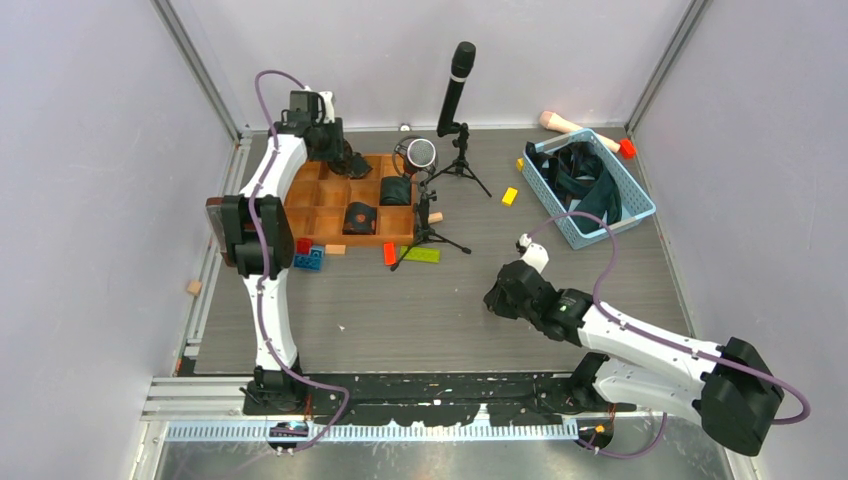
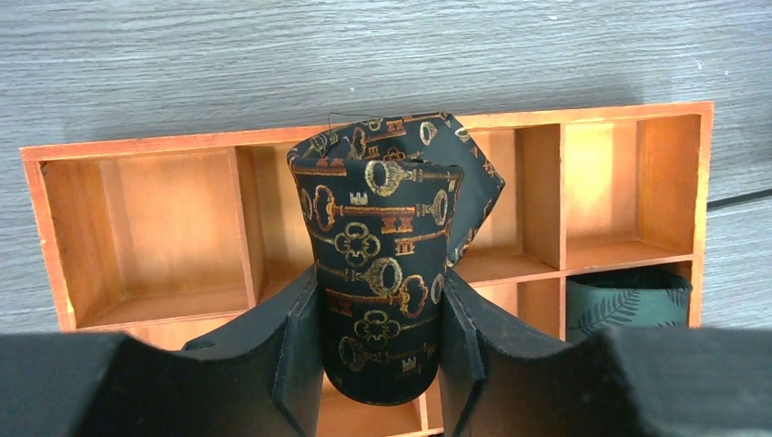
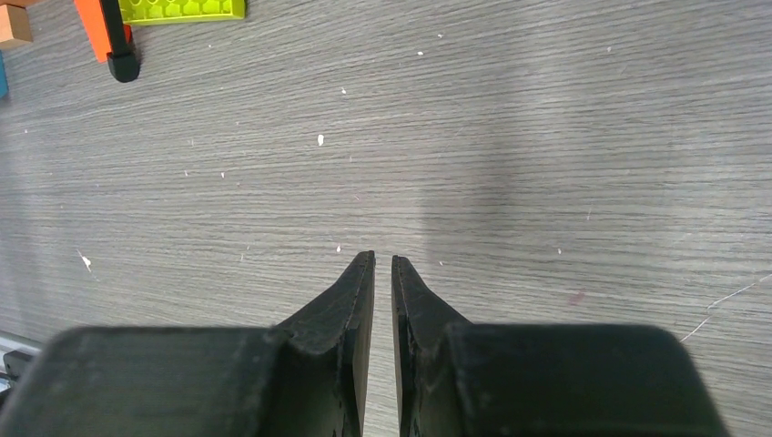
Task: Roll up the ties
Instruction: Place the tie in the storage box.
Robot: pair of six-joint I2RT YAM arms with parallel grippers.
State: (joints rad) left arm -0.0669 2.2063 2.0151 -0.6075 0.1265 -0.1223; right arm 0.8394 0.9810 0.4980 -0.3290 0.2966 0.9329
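The right gripper (image 3: pixel 382 259) hangs low over the grey wood-grain tabletop (image 3: pixel 546 137) on the near right. Its two black fingers are pressed almost together with only a thin slit between the tips, and they hold nothing. Just beyond it on the table lie a flat lime-green toy brick (image 3: pixel 182 9) and an orange toy brick (image 3: pixel 91 23).

Farther off, the left gripper (image 2: pixel 378 309) reaches over the far left part of an orange-brown wooden tray of square compartments (image 2: pixel 137 146). Its fingers are spread about a coil's width and clamp a black tie roll printed with gold and brown keys (image 2: pixel 382 237), one pad on each side of its lower half. The roll stands on end. Its long axis runs across the fingers, with one end down towards the compartments and the open end at the top. The tie's pointed tip sticks out to the right behind it. Whether it touches the tray floor I cannot tell.

A dark green leaf-patterned tie roll (image 2: pixel 628 305) sits in a compartment to the right, and another dark tie roll with an orange spot (image 1: pixel 360 217) lies nearer the tray's front. At the far right, a light blue plastic basket (image 1: pixel 630 200) holds loose dark ties (image 1: pixel 580 175).
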